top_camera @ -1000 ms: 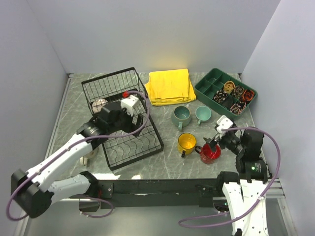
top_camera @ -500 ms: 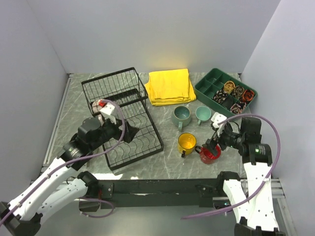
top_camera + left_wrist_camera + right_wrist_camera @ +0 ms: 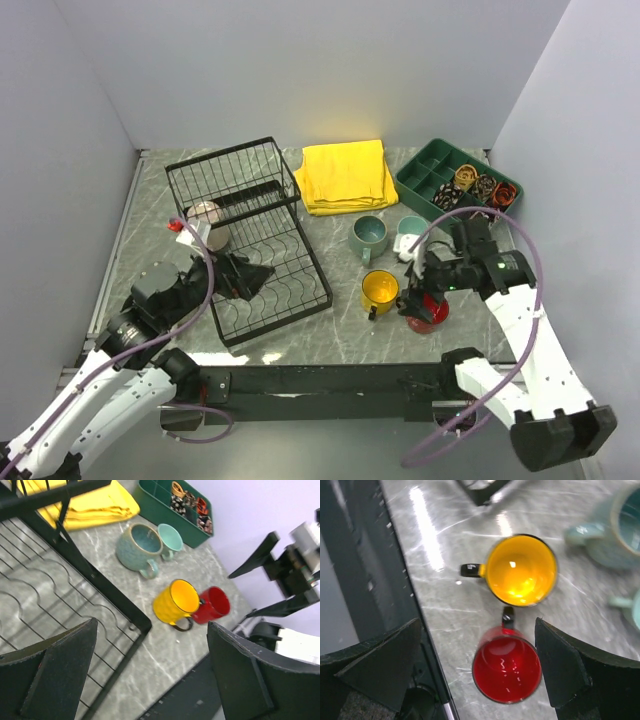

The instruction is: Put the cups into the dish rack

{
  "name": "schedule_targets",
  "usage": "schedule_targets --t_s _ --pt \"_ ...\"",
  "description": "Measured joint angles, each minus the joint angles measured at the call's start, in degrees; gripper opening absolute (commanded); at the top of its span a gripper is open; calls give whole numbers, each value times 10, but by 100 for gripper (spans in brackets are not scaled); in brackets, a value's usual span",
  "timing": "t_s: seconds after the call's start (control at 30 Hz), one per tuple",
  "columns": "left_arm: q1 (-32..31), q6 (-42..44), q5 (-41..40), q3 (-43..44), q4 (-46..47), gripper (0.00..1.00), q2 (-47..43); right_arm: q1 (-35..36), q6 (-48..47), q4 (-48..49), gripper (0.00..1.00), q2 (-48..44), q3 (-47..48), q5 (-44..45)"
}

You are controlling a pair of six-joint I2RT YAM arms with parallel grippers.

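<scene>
Red cup (image 3: 506, 669) centred below wide-spread right claw (image 3: 480, 665).

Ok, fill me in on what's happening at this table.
Two robot arms are loading cups into the dish rack. The right gripper hangs open over the red cup, which stands on the table beside the yellow cup; nothing is gripped yet. The left gripper is open and empty above the rack. One pale cup appears to sit in the rack's basket; two teal cups wait on the table.
</scene>
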Motion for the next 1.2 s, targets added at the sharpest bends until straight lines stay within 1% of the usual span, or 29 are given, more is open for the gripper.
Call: schedule_targets --t_s 0.07,0.13,0.23,0.37,0.43,0.53,0.63,0.73,0.9,1.17,1.2 --pt "0 -22 3 -7 -6 96 -11 55 9 2 100 5 0 19" --pt "0 -40 5 -13 -10 96 -22 94 14 4 100 8 0 33" --pt "0 -61 6 -22 -17 96 -40 115 10 4 100 13 3 43" --pt "0 -88 7 -35 -25 96 -68 123 -2 16 100 32 4 59" --pt "0 -101 6 -40 -30 96 -80 125 -5 32 96 51 7 67" --pt "0 -116 7 -43 -38 96 -97 126 -8 49 83 98 28 76" --pt "0 -132 7 -44 -40 96 -116 126 -16 65 75 171 75 83" --pt "0 -148 8 -46 -40 96 -135 126 -29 79 73 237 110 87" --pt "0 -172 7 -54 -41 96 -161 126 -50 92 70 305 115 98" --pt "0 -184 7 -58 -43 96 -168 126 -62 120 64 342 100 122" --pt "0 -186 7 -59 -43 96 -168 126 -63 127 61 346 96 127"
